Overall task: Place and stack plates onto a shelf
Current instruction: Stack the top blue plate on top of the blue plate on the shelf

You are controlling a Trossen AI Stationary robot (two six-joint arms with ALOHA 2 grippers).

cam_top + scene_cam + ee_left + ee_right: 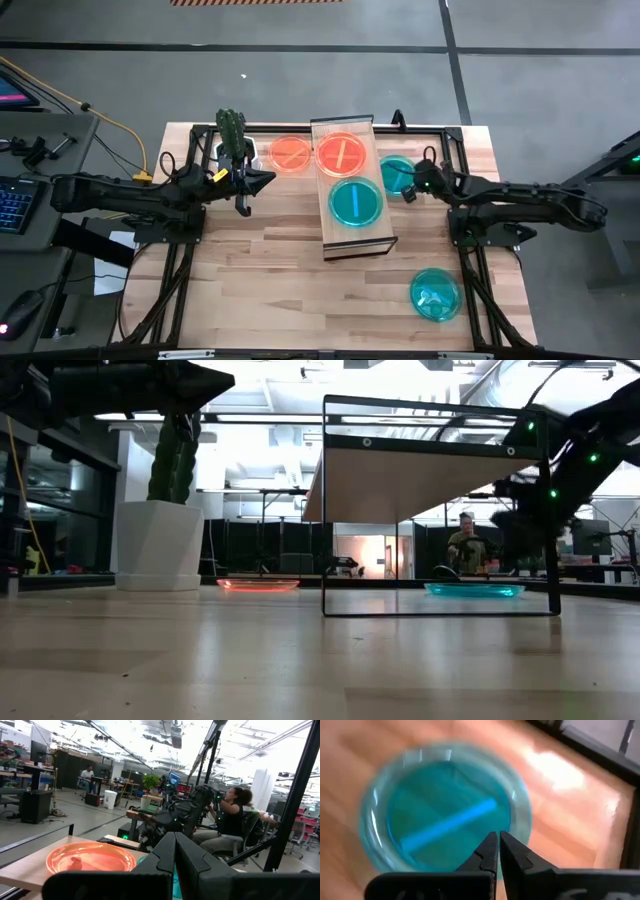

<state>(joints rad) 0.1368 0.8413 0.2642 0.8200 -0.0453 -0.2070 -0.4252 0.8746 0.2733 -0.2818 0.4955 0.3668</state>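
Two claws are in view, and both have their fingers pressed together on nothing. The right claw (413, 186) hangs just above a teal plate (442, 815) lying on the desk (270, 290) just beside the shelf (352, 245); the left claw (258, 184) hangs in the air near the orange plate on the desk (291, 155), beside the cactus pot (158, 545); the shelf itself already carries an orange plate (340, 152) and a teal plate (355, 201) side by side; a further teal plate (435, 294) lies well apart near the desk's front edge.

My judgement: the step in hand is the right arm's approach to the teal plate by the shelf; next it must part its fingers, drop to the rim, pinch it, then lift the plate onto its teal match.

Much of that plate is hidden under the right arm from above; the plate's rim is blurred from the wrist; from the low camera the shelf top's upper face cannot be seen.
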